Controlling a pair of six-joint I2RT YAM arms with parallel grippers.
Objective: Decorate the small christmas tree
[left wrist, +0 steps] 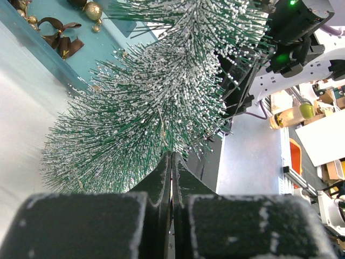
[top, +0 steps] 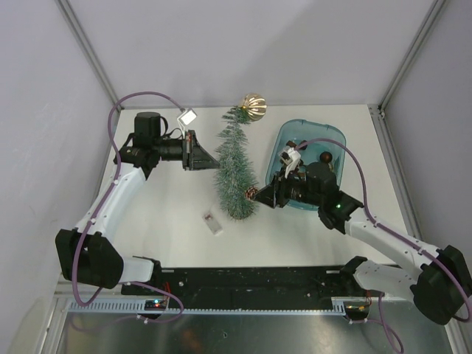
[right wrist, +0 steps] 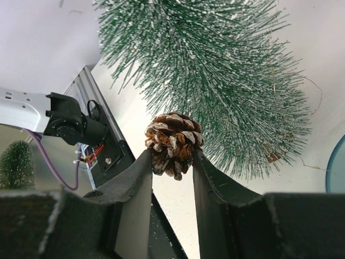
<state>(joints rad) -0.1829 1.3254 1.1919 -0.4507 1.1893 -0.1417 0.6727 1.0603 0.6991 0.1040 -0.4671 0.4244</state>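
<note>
The small christmas tree [top: 234,166] is at the table's middle, wide end near, narrow tip far, with a gold ball [top: 254,106] at the tip. My left gripper [top: 215,164] is shut, its tips against the tree's left side. In the left wrist view the closed fingertips [left wrist: 171,156] end in the frosted bristles [left wrist: 151,102]; whether any are pinched is unclear. My right gripper [top: 251,195] is shut on a brown pine cone [right wrist: 172,141], held against the tree's lower right bristles [right wrist: 215,70].
A blue tray [top: 313,123] lies right of the tree, under the right arm, holding a brown bow [left wrist: 59,40] and a small gold ball [left wrist: 92,9]. A small clear piece [top: 213,222] lies on the table in front of the tree. A white tag [top: 187,116] sits near the left wrist.
</note>
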